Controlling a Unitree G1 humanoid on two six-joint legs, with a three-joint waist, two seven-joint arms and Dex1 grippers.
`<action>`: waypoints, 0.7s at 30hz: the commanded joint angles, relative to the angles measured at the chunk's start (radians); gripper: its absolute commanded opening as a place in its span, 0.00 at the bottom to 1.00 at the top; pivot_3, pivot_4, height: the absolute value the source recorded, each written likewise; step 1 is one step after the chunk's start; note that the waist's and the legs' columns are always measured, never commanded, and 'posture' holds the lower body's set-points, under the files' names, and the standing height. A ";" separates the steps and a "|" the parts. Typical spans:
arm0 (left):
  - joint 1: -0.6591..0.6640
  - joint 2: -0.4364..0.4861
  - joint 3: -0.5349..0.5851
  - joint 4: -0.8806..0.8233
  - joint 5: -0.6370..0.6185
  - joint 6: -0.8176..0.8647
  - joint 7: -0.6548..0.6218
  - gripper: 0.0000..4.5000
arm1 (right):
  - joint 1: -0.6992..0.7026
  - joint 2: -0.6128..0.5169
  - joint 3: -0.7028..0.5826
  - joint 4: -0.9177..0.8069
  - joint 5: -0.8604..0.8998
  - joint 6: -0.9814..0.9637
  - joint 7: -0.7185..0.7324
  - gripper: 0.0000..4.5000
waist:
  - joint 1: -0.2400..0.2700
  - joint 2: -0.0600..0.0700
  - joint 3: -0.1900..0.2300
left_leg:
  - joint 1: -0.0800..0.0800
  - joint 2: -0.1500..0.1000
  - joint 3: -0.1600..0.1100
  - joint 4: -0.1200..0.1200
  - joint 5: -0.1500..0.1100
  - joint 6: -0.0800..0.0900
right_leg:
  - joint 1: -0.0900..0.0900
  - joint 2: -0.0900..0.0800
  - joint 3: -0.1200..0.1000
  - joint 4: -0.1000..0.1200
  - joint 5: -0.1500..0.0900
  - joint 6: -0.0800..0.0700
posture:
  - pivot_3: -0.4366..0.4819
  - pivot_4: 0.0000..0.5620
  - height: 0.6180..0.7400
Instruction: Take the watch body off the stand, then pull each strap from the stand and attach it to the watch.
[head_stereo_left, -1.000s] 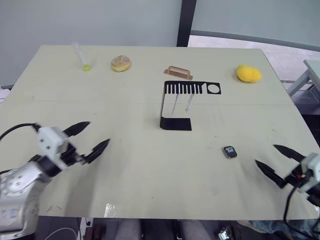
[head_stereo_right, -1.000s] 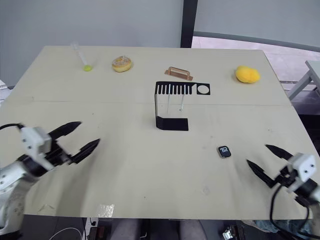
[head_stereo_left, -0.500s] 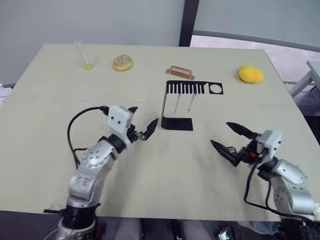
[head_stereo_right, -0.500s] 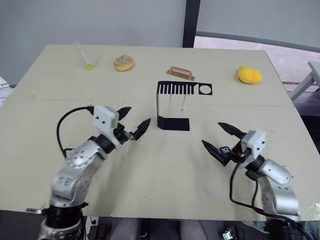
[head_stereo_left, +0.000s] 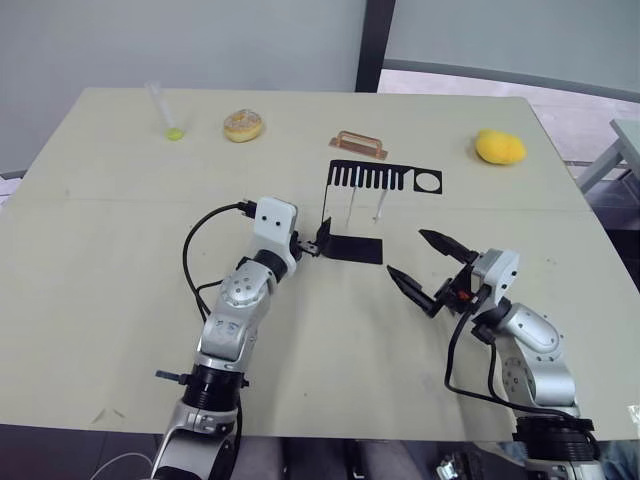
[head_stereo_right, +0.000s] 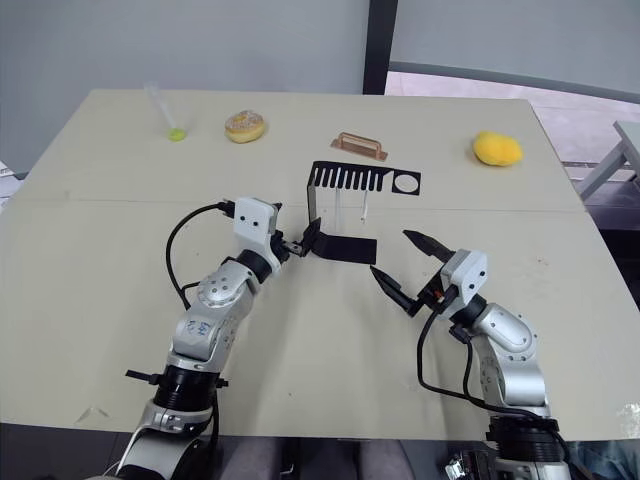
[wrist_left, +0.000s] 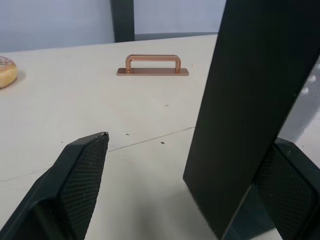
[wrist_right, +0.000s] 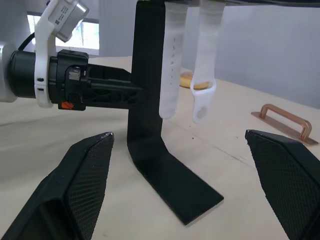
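The black stand (head_stereo_left: 353, 247) sits mid-table, its slotted top arm (head_stereo_left: 385, 178) reaching to the right. Two white straps (head_stereo_left: 351, 207) (wrist_right: 170, 70) hang from the slots, the second strap (wrist_right: 204, 80) ending in a loop. My left gripper (head_stereo_left: 313, 245) is open, with a finger on each side of the stand's upright (wrist_left: 245, 100) near its base. To the right of the stand's foot, my right gripper (head_stereo_left: 406, 253) is open, pointing at the stand with nothing between its fingers (wrist_right: 85, 175). The watch body is hidden.
Along the far side of the table (head_stereo_left: 120, 250) lie a clear tube with a green tip (head_stereo_left: 166, 117), a doughnut (head_stereo_left: 243, 125), a copper handle (head_stereo_left: 358, 145) and a yellow lemon-like object (head_stereo_left: 498, 147). The table's right edge runs close to my right arm.
Both arms have swung in from the table's near corners to the stand. The left gripper now straddles the upright. The right arm has come over where the watch body lay, covering it.
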 joint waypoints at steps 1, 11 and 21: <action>-0.031 -0.025 -0.001 0.019 0.027 -0.040 0.023 1.00 | 0.004 0.004 0.007 -0.046 -0.001 -0.035 -0.013 0.99 | 0.002 0.000 0.000 | 0.000 0.000 0.000 0.000 0.000 0.000 | 0.000 0.000 0.000 0.000 0.000 0.000 | 0.48 0.27 1.00; -0.066 -0.057 -0.006 0.085 0.025 -0.087 0.000 1.00 | 0.103 -0.043 -0.020 -0.283 0.033 0.000 -0.059 0.99 | 0.007 0.000 0.000 | 0.000 0.000 0.000 0.000 0.000 0.000 | 0.000 0.000 0.000 0.000 0.000 0.000 | 0.48 0.27 1.00; -0.115 -0.072 -0.003 0.176 0.022 -0.141 -0.025 1.00 | 0.209 -0.032 0.008 -0.418 0.023 0.061 -0.134 0.99 | 0.017 0.000 0.000 | 0.000 0.000 0.000 0.000 0.000 -0.001 | 0.000 0.000 0.000 0.000 0.000 0.000 | 0.48 0.27 1.00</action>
